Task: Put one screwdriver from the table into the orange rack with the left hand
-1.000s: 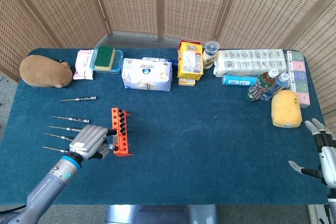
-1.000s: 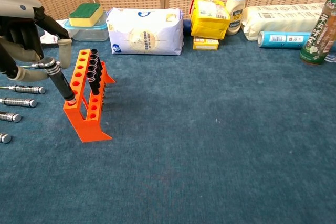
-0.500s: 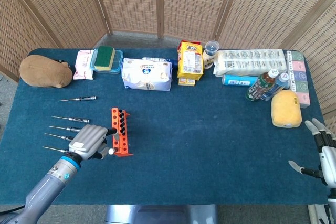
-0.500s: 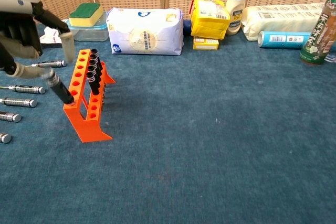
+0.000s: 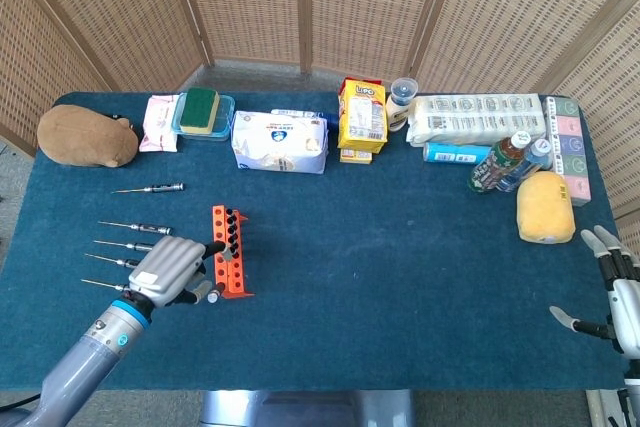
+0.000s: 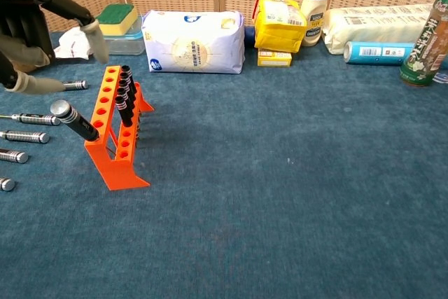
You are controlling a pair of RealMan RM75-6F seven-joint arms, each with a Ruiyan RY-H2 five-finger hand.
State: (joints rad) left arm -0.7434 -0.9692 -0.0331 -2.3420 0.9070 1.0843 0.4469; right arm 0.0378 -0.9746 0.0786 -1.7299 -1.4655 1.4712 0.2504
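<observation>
Chest view shows the left hand [image 6: 31, 29] up and to the left of the rack [image 6: 115, 134], fingers spread and holding nothing. Below it one screwdriver [image 6: 75, 121] sits with its tip in a near hole of the rack's left row, its handle leaning out to the left, clear of the fingers. Several more black handles stand upright in the rack's right row. Left of the rack, five loose screwdrivers [image 5: 133, 228] lie on the tabletop [image 5: 400, 247]. Well away from the rack, at the tabletop's right edge, the right hand [image 5: 612, 292] rests with its fingers apart and nothing in them.

The risk I see is the lean: the screwdriver looks only partly seated, so it could tip out, or lever the light rack over, if the hand brushes the handle. A push down along the shaft, not sideways, would probably seat it; a sideways nudge could jam the tip against the hole's rim.
</observation>
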